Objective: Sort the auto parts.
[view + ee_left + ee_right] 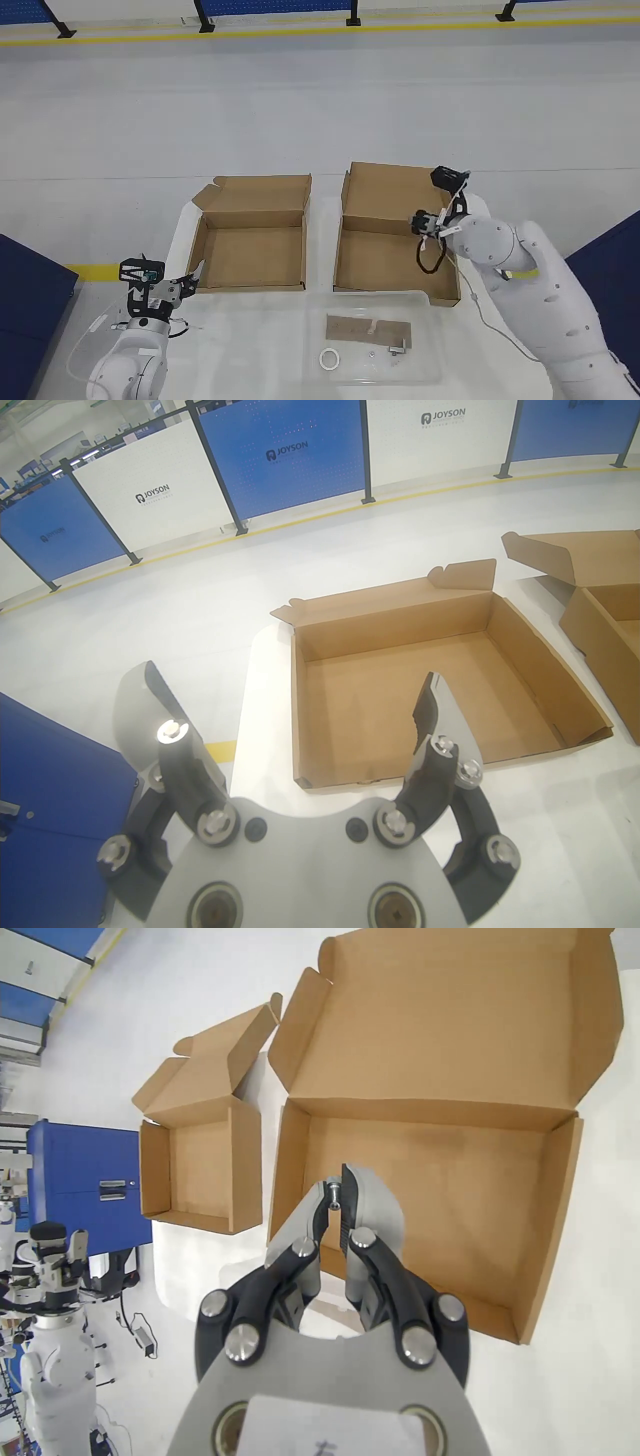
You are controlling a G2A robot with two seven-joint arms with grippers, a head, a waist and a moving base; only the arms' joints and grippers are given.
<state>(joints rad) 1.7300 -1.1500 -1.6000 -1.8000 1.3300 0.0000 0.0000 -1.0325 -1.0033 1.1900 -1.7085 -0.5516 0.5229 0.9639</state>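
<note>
My right gripper [334,1195] is shut on a small silver screw [333,1194] and hangs over the right cardboard box [430,1208], which has nothing lying in it. From above, that gripper [426,222] is over the same box [385,262] near its right wall. My left gripper [290,700] stands open with nothing between its fingers, near the left box [425,695], just off its front left corner. In the top view this gripper [185,280] is beside the left box [250,255]. A clear tray [425,350] at the front holds a cardboard sheet [365,330], a white ring [330,358] and small metal parts [398,346].
Both boxes have their lids folded back on the far side. A blue cabinet [45,780] stands beyond the table's left edge. Bare white tabletop [260,340] lies between the left gripper and the tray.
</note>
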